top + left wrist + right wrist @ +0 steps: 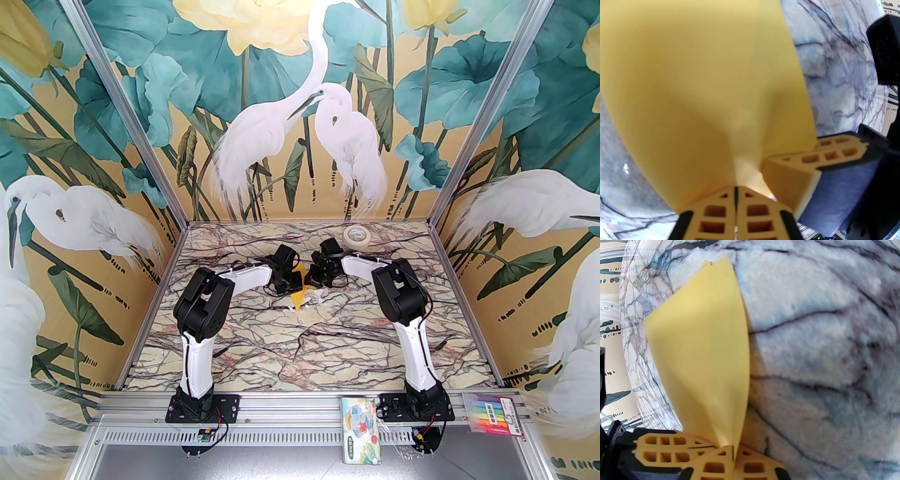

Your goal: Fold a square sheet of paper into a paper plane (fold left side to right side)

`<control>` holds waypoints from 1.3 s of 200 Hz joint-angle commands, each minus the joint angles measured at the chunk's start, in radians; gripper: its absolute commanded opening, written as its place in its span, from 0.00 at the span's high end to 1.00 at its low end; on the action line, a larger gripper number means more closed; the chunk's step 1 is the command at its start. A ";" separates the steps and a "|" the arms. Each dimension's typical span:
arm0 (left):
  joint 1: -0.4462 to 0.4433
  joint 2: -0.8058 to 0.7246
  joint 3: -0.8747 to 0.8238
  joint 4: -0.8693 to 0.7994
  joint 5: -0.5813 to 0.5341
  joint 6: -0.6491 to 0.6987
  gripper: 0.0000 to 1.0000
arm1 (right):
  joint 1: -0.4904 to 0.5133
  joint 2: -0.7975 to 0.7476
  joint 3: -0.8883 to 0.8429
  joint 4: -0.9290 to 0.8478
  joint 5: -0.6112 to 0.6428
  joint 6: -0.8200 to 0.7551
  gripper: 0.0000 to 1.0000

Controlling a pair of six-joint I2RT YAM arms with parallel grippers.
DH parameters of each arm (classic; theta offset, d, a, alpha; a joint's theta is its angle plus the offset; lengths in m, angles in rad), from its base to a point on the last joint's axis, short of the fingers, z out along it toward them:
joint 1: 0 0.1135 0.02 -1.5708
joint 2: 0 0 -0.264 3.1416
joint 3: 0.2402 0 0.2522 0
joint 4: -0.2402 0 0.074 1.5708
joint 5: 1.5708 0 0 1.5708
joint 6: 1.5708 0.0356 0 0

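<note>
The square sheet of paper [298, 297] is bright yellow and folded over into a narrow pointed shape, its tip toward the near edge of the marble table [300, 356]. Both grippers meet over its middle. In the left wrist view my left gripper [736, 187] is shut on the edge of the paper [698, 82], with the right gripper's fingers [787, 178] pressed close beside it. In the right wrist view my right gripper [733, 448] is shut on the folded paper [705, 352], whose layers fan upward to a point. From above, the left gripper [296, 282] and right gripper [313, 281] hide the held part.
A cream tape roll [356, 233] lies at the back right of the table. Small white scraps [319, 295] lie just right of the paper. A tissue pack [361, 429] and a marker pack [492, 415] sit on the front rail by the arm bases.
</note>
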 commanded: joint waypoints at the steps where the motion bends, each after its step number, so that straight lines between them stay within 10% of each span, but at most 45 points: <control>1: -0.011 0.001 -0.031 0.008 0.021 -0.001 0.93 | 0.009 -0.041 0.022 -0.031 0.037 0.011 1.00; 260: -0.097 -0.188 -0.257 -0.010 -0.035 -0.053 0.93 | 0.041 -0.067 0.075 -0.154 0.131 0.091 1.00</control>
